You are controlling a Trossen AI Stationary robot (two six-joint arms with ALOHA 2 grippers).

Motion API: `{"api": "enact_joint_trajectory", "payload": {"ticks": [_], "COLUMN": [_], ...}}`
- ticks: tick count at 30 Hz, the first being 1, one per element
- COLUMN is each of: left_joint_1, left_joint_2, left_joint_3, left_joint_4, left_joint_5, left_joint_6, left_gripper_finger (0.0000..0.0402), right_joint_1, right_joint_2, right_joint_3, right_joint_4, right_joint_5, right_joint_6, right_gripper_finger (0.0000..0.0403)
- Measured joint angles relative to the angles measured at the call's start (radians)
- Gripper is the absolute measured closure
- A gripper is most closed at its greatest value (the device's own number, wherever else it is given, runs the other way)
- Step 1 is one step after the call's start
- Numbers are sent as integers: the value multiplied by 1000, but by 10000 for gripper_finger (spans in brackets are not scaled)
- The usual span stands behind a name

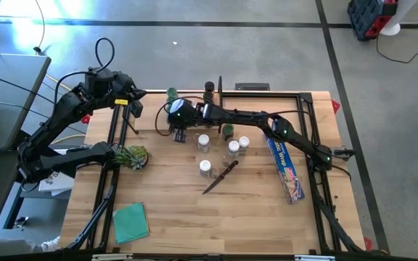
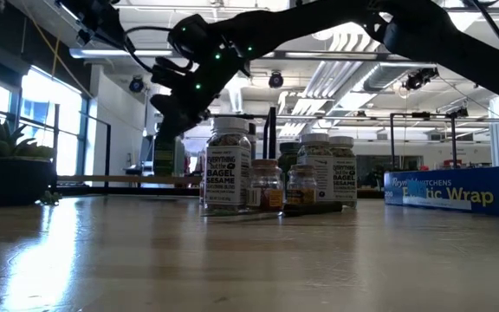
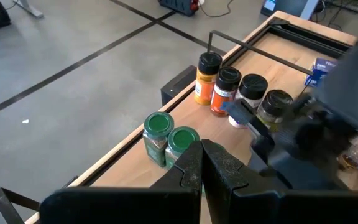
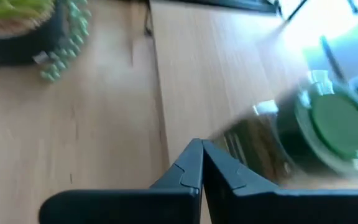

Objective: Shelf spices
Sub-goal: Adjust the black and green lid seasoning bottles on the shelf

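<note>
Both claws are closed and empty: your right claw hangs over the shelf at the bench's far edge, your left claw just beyond its left end. Seven spice jars stand on that shelf; more sit mid-bench beside a knife and a wrap box.

We see spice jars upright mid-desk — white and green caps — others lined on the shelf at the far edge
</note>
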Motion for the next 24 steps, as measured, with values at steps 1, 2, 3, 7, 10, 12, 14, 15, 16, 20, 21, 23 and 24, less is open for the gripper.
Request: {"api": "enact_joint_trajectory", "payload": {"ticks": [1, 2, 3, 7, 10, 12, 14, 15, 16, 20, 21, 23, 24], "left_joint_1": [0, 0, 0, 0, 0, 0, 0, 0, 0, 0, 0, 0, 0], "left_joint_2": [0, 0, 0, 0, 0, 0, 3, 4, 5, 7, 7, 7, 7], "left_joint_3": [0, 0, 0, 0, 0, 0, 0, 0, 0, 0, 0, 0, 0], "left_joint_4": [0, 0, -1, -23, -22, -20, -21, -21, -21, -22, -23, -22, -22], "left_joint_5": [0, 0, 0, 0, 0, 0, 0, 0, 0, 0, 0, 0, 0], "left_joint_6": [0, -1, -7, -16, -15, -16, -16, -16, -16, -16, -16, -16, -16], "left_gripper_finger": [401, 401, 401, 401, 401, 401, 401, 401, 401, 401, 401, 401, 401], "right_joint_1": [2, 3, 1, -5, -8, -10, -17, -19, -21, -26, -26, -26, -26], "right_joint_2": [2, 5, 11, 20, 19, 19, 19, 19, 19, 19, 19, 19, 19], "right_joint_3": [0, 0, 0, 0, 0, 0, 0, 0, 0, 0, 0, 0, 0], "right_joint_4": [15, 19, 25, 49, 68, 74, 82, 85, 89, 100, 103, 104, 104], "right_joint_5": [7, 16, 22, 32, 39, 50, 49, 50, 50, 51, 51, 51, 51], "right_joint_6": [-6, -10, -17, -32, -34, -34, -32, -32, -32, -31, -31, -33, -34], "right_gripper_finger": [403, 403, 403, 403, 403, 403, 403, 403, 403, 403, 403, 403, 403]}}
